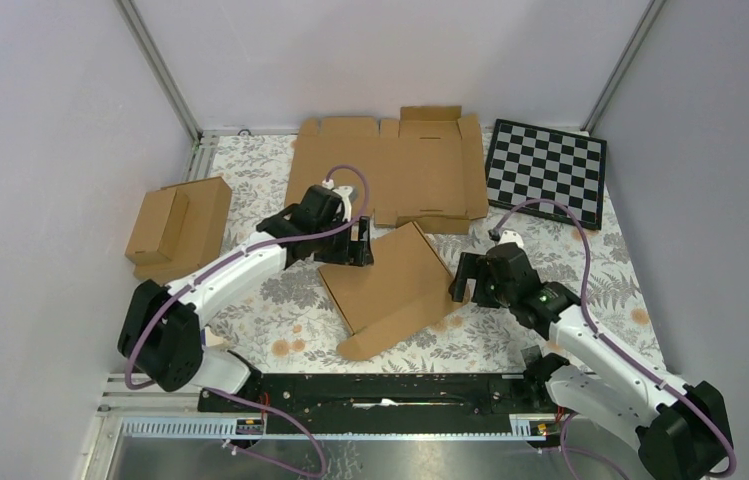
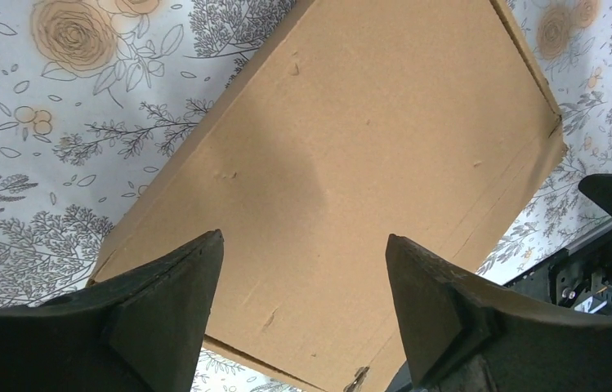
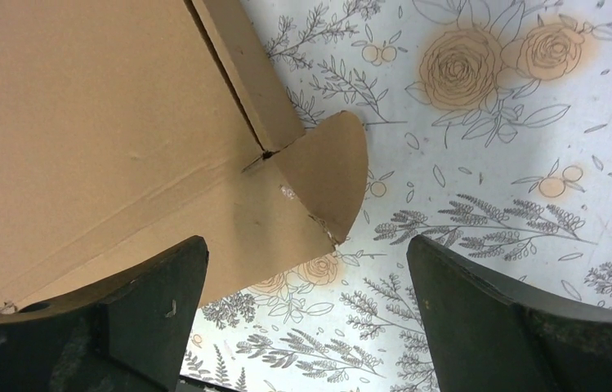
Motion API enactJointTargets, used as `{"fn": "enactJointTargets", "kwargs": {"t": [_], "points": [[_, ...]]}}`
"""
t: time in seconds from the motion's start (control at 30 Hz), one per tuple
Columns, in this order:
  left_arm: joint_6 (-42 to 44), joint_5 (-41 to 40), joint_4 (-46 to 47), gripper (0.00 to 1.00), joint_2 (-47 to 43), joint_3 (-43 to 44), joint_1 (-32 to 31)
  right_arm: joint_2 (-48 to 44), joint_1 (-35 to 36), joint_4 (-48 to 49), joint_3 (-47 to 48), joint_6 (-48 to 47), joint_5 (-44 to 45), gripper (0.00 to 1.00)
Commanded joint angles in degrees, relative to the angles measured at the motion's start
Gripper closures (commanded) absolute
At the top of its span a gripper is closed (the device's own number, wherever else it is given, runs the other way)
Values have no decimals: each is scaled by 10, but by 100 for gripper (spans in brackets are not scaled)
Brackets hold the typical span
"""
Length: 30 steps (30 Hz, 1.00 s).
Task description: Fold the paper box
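The paper box (image 1: 390, 288) lies on the bench (image 1: 270, 300), lid down. I see my left tool (image 1: 361, 247) spread above its far corner, and my right tool (image 1: 462, 278) gaping, empty, beside its right edge.

On my right gripper (image 3: 306, 245), the two dark fingers (image 3: 122, 318) sit at the bottom corners, spread wide apart, while the brown paper box (image 3: 98, 122) fills the upper left, its rounded flap (image 3: 327, 167) jutting over the rose-printed tablecloth (image 3: 498, 163).
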Motion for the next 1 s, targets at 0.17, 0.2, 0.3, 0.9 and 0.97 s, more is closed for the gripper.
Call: {"fn": "enactJointTargets", "kwargs": {"t": [0.17, 0.2, 0.3, 0.9, 0.97], "points": [[-65, 2, 17, 20, -148, -97, 49, 56, -21, 104, 63, -65, -72, 0], [-79, 8, 17, 22, -166, -113, 57, 77, -21, 110, 80, -67, -75, 1], [-124, 14, 15, 28, -221, -158, 63, 147, -24, 128, 121, -73, -83, 3], [-216, 93, 357, 37, -179, -330, 101, 312, -55, 172, 152, -33, -293, 30], [-202, 112, 391, 37, -131, -301, 103, 258, -35, 172, 109, -15, -288, 30]]}}
